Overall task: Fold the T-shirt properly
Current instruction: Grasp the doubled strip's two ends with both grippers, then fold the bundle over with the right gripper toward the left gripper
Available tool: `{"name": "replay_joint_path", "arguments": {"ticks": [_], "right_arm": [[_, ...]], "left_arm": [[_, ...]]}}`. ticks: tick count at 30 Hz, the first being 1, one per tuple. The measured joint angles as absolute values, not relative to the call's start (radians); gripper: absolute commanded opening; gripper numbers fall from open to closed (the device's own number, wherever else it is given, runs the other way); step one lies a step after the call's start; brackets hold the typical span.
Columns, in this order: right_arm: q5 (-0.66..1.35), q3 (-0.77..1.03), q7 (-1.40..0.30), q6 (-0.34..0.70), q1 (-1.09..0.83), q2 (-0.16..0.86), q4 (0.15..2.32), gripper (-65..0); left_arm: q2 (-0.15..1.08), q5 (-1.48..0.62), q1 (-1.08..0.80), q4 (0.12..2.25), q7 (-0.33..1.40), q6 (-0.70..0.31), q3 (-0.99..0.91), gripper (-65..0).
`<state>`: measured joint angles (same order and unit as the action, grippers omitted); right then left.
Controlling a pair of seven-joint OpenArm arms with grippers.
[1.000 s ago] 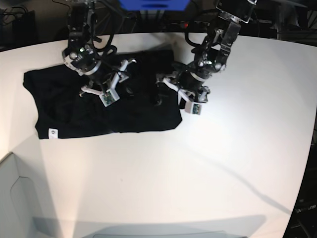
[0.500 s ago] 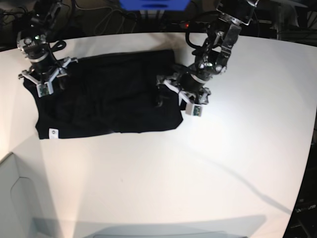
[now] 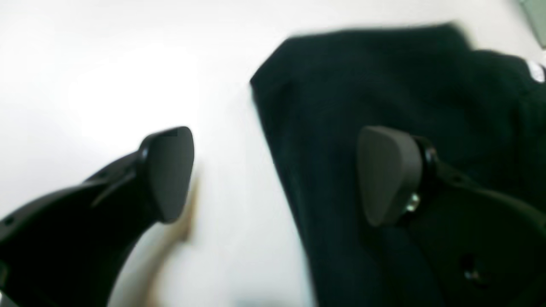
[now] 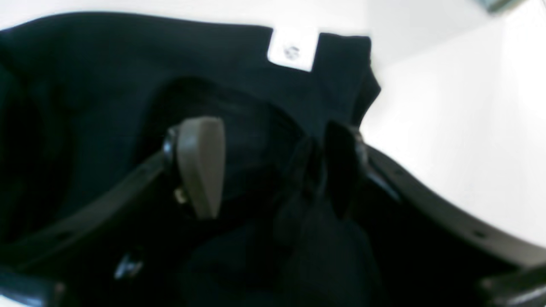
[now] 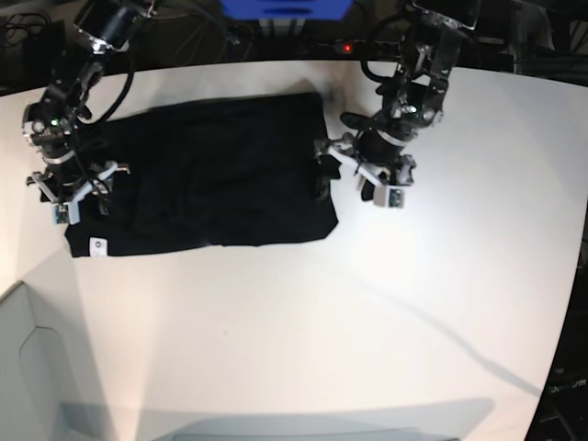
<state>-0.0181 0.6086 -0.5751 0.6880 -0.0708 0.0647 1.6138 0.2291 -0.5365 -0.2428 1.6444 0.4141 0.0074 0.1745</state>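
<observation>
The left pincer (image 3: 273,175) stood wide apart with nothing between its two dark pads (image 3: 168,172). In its wrist view, one pad hung over bare white desk (image 3: 106,64) in the lower left of the frame, and the other over the black cloth at centre right, so the pincer straddled the cloth's edge. Whether either pad touched the surface could not be told from the blur. In the base view this pincer (image 5: 366,178) sat right of centre in the upper part of the frame, at the right-hand edge of the T-shirt (image 5: 211,175).

The right pincer (image 4: 273,168) was also spread, one pale pad (image 4: 202,164) left of centre and the other pad dark against dark fabric. A rumpled fold of cloth rose between them, but the frame was too dark and soft to say whether it was pinched. In the base view this pincer (image 5: 72,196) hung at the far left, over the shirt's left end.

The T-shirt lay flat across the upper left of the desk (image 5: 367,322) as a wide, roughly rectangular dark shape, spanning the ground between the two arms. A small white tag (image 5: 96,245) showed at its lower left corner; the right wrist view caught the same tag (image 4: 293,49) near the top of the frame, at the cloth's edge beside white desk.
</observation>
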Motion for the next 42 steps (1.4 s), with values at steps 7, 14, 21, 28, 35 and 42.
{"name": "replay_joint_path", "arguments": {"ticks": [7,14,21,28,35,42], "right_arm": [[-0.02,0.691,-0.567,0.688,0.012,0.118,1.444,-23.5],[0.013,0.708,-0.529,0.687,0.022,0.153,1.327,-23.5],[0.027,0.711,-0.466,0.684,0.03,0.166,1.25,-24.1],[0.043,0.71,-0.459,0.684,0.015,0.164,1.25,-49.0],[0.062,0.709,-0.471,0.688,0.012,0.157,1.26,-65.0],[-0.026,0.712,-0.593,0.692,-0.067,0.078,1.539,-65.0]], "left_arm": [[0.188,-0.537,-0.206,1.583,0.407,-0.001,0.179,-6.9],[0.194,-0.536,-0.188,1.567,0.4,-0.004,0.179,-6.9],[0.199,-0.537,-0.188,1.573,0.407,-0.004,0.178,-6.9],[0.193,-0.533,-0.179,1.565,0.407,-0.004,0.179,-6.9],[0.194,-0.533,-0.174,1.564,0.411,-0.004,0.179,-6.9],[0.193,-0.531,-0.166,1.562,0.419,-0.003,0.179,-6.9]]}}
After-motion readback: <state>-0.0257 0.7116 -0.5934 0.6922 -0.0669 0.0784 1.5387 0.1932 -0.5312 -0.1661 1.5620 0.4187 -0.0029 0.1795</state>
